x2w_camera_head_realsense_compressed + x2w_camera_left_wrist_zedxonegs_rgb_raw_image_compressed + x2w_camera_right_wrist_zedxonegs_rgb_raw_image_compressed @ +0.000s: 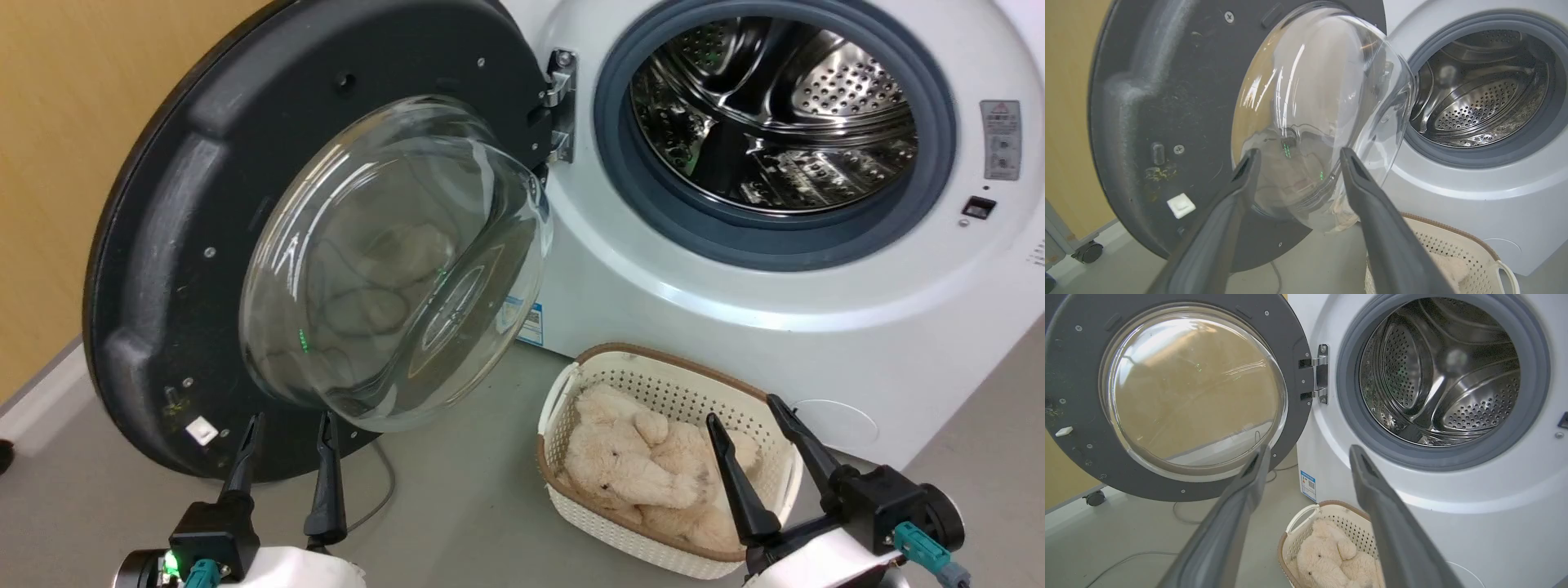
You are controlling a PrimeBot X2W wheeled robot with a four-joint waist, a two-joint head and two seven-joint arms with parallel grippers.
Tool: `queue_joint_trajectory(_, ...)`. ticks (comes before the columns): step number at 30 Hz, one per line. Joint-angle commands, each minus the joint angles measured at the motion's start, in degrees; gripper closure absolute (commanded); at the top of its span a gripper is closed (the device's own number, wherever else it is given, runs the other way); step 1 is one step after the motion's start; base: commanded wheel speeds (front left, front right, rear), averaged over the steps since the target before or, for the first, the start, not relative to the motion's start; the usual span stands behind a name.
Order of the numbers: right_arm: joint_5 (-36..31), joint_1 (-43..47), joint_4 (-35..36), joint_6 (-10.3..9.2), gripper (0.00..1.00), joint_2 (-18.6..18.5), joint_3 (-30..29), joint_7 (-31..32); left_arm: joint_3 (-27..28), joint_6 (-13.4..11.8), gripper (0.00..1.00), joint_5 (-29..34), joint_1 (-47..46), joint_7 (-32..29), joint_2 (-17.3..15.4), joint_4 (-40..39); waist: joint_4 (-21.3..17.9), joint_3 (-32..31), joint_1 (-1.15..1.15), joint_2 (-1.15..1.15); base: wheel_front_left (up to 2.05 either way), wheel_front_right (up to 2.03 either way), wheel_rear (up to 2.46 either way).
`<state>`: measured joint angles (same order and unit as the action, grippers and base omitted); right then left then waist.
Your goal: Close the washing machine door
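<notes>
From the head view, the washing machine door stood swung wide to the left of the washing machine, hanging on its hinge. The left gripper was spread and empty just below the door's lower rim. The right gripper, likewise spread and empty, hung above a cream basket holding a plush toy. That basket sat near the machine's front, under the opening, so the door's lower rim might have clipped it on the swing, and the right gripper looked to be in the same path. In the left wrist view, the parted fingers framed the glass bowl; a push placed there would likely have slid off the slick curve, whereas the black rim offered firmer purchase. In the right wrist view, the drum gaped open with nothing hanging over the grey gasket; a weak push risked leaving the latch uncaught.
</notes>
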<state>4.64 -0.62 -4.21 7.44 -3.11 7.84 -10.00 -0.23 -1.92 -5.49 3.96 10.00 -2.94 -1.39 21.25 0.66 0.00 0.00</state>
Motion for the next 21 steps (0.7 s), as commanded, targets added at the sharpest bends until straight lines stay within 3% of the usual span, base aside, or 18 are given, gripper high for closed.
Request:
queue_joint_trajectory(1, 0.47, -1.01, -0.4, 0.03, 0.0, 0.14, 0.46, -0.67, 0.2, -0.46, 0.0, -0.5, 1.0, 0.67, 0.04, -0.37, 0.59, 0.19, 0.0, 0.0, 0.0, 0.0, 0.0)
queue_joint_trajectory(21, 2.18, -3.73, -2.36, 0.04, 0.0, -0.63, 3.72, -3.06, 0.7, -2.28, 0.0, -2.81, 2.21, 3.06, 0.05, -1.83, 6.02, 1.9, 0.0, 0.0, 0.0, 0.0, 0.0)
